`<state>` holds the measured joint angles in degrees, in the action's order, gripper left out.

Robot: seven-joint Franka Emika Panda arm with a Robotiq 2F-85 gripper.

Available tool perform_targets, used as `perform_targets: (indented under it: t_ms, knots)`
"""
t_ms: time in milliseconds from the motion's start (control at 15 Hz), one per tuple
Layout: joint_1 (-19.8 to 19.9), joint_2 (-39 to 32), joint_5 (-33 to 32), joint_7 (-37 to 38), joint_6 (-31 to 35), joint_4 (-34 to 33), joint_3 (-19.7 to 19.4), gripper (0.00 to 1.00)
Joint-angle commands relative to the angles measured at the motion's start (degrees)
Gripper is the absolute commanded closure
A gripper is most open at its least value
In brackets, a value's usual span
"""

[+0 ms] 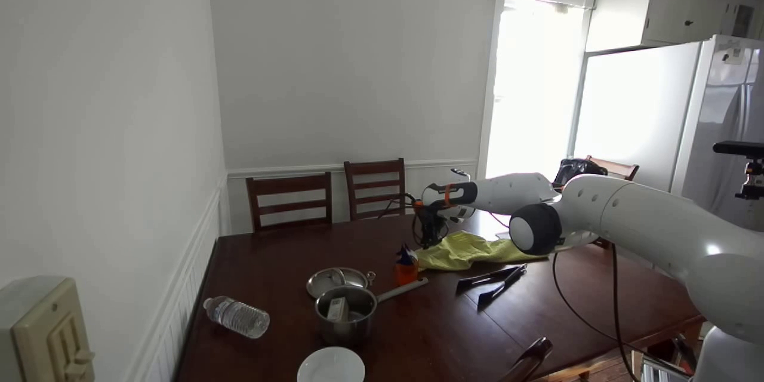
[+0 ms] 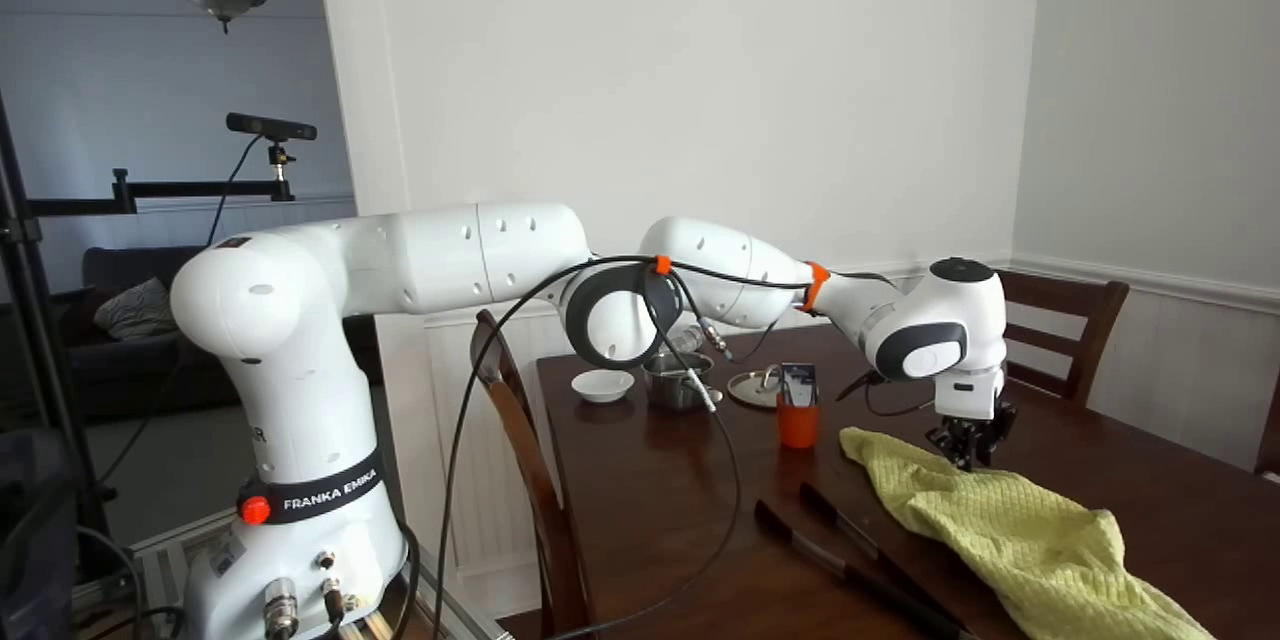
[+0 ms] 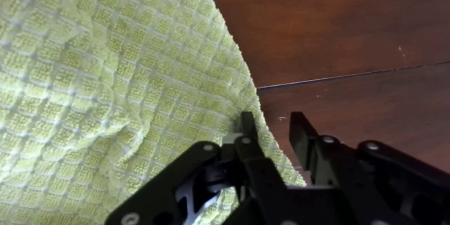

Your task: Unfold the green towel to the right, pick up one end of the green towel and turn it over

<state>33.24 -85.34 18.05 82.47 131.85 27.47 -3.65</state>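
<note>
My end effector (image 3: pixel 271 123) points down at the table (image 3: pixel 351 24), released: in the wrist view its two fingers stand apart. The finger on the left is over the green towel (image 3: pixel 158 70), just inside the hem, and the finger on the right is over dark wood, so the hem shows between them. From here I can't tell whether the left tip actually touches the cloth. The towel lies on the table, rumpled into soft ridges, and a thin seam (image 3: pixel 316 80) in the wood meets its right edge.

In an exterior view I see black tongs (image 1: pixel 494 295) spread wide on the near side of the towel. An orange cup (image 1: pixel 406 274) stands upright just beside the towel's left end, holding dark items (image 1: pixel 407 255) that I can't identify. To the left of the cup and a little nearer is a steel saucepan (image 1: pixel 343 331) with a small box (image 1: pixel 338 309) inside and its handle (image 1: pixel 401 290) pointing right. A metal lid (image 1: pixel 322 280) lies just beyond the saucepan, partly hidden by it. Nearer than the saucepan is a white bowl (image 1: pixel 331 365), partly cut off, and a clear plastic bottle (image 1: pixel 237 316) lies on its side at the left. Two dark wooden chairs (image 1: pixel 289 198) stand along the far edge. In both exterior views the white arm (image 2: pixel 440 260) reaches over the table, and the end effector hangs from its tip.
</note>
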Motion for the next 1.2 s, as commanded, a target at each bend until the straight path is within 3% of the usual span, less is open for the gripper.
perform_targets:
  t_ms: [0,67,267,600,667,733,1133]
  knots:
    - [0.80,0.00,-1.44,1.59,-2.40,0.05,0.47,0.62]
    - [0.88,0.02,-1.41,1.67,-2.53,0.05,0.54,0.83]
    - [1.00,0.05,-1.38,1.76,-3.05,-0.04,0.61,0.99]
    - [1.59,0.13,-1.36,1.21,-6.06,-2.94,0.78,0.99]
    - [2.44,0.18,-1.13,0.06,-8.08,-5.09,1.26,0.99]
    - [3.30,2.86,-0.44,-1.89,-8.30,-2.78,2.38,0.99]
    - [11.33,9.91,1.08,-8.30,-2.25,-3.42,5.62,0.99]
